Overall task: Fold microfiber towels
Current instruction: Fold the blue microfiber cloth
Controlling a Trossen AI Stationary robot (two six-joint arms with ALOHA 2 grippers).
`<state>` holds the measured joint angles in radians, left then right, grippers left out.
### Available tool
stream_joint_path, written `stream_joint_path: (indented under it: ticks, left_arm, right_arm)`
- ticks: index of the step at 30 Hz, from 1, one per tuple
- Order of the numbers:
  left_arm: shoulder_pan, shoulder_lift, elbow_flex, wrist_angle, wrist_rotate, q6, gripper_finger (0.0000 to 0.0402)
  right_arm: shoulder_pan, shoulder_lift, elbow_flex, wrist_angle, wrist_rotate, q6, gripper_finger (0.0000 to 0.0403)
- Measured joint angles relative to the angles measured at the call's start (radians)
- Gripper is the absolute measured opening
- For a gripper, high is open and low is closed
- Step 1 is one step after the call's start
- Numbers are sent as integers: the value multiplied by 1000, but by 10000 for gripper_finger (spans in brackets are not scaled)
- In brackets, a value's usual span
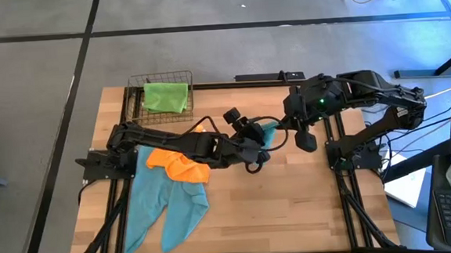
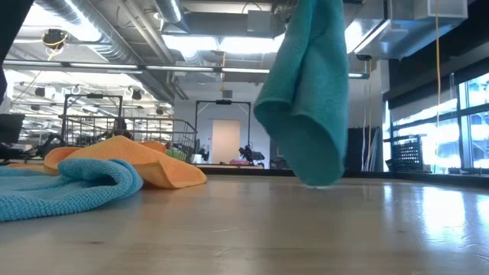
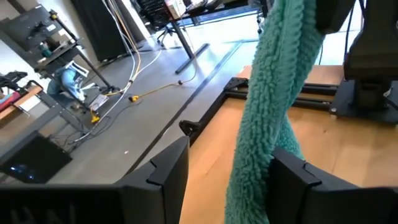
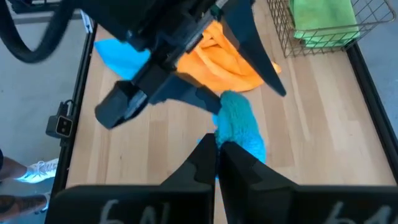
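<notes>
Nearest the low camera, at our nine o'clock, a light blue towel (image 2: 65, 191) lies crumpled under the orange towel (image 2: 130, 160), both unfolded on the worktop (image 1: 293, 201). We judge only the lime green towel (image 1: 166, 96), lying in the wire basket (image 1: 135, 108) at eleven o'clock, finished. Our right gripper (image 4: 217, 144), jaws pressed together, pinches a teal towel (image 2: 306, 92) hanging above mid-worktop; our left gripper (image 3: 227, 171) has its jaws spread around the hanging cloth. Most folding remains.
</notes>
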<state>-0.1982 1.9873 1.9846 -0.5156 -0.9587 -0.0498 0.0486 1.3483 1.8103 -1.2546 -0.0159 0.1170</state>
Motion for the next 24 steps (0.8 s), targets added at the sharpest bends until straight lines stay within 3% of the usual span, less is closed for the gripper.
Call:
stream_joint_path:
  ticks: [24]
  left_arm:
    - [-1,-6,-1,-120,-25,25,163]
  right_arm:
    - [0,0,0,-75,-4,-50,12]
